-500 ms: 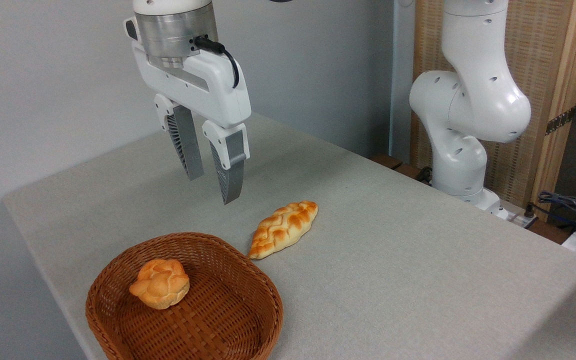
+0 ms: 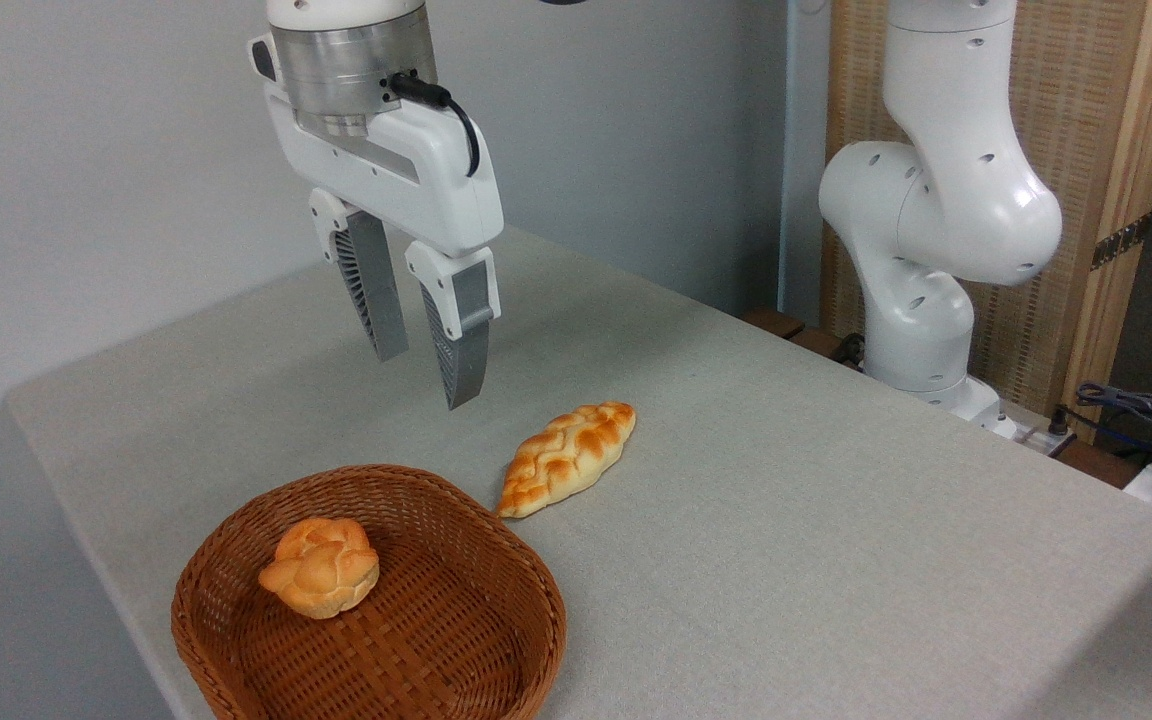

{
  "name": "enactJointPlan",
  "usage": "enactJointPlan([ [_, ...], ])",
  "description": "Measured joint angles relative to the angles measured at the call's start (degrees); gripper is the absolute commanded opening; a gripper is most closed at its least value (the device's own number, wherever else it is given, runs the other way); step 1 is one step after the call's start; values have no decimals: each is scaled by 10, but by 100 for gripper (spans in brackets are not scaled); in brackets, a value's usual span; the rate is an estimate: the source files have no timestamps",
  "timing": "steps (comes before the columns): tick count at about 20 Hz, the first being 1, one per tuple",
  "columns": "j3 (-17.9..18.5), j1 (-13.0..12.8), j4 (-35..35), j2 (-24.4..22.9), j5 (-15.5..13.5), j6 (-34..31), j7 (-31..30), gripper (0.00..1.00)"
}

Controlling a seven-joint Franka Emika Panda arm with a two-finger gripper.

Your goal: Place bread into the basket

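Observation:
The bread [image 2: 568, 458], a long braided golden loaf, lies on the grey table just right of the basket, its pointed lower end close to the rim. The brown wicker basket [image 2: 526, 560] sits at the front left and holds a small round knotted bun [image 2: 320, 566]. My gripper [image 2: 424, 372] hangs in the air above the table, behind the basket and to the upper left of the loaf. Its two fingers are apart with nothing between them.
The arm's white base [image 2: 921, 330] stands at the table's far right side. Cables and a power strip [image 2: 1136, 420] lie beyond the right edge. A wooden panel [image 2: 1086, 120] rises behind the base. The table's left edge runs close to the basket.
The gripper has not moved; the loaf, basket and bun have not moved.

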Motion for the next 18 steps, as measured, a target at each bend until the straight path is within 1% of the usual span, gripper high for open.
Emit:
enactJointPlan([
  [6, -3, -1, -4, 0, 0, 0, 0, 100],
  [9, -16, -2, -26, -4, -8, 7, 0, 100],
  [11, -26, -2, -61, -17, -9, 26, 0, 100],
  [15, -48, -3, -149, -57, -11, 56, 0, 100],
  [18, -58, -5, -222, -88, -19, 92, 0, 100],
])
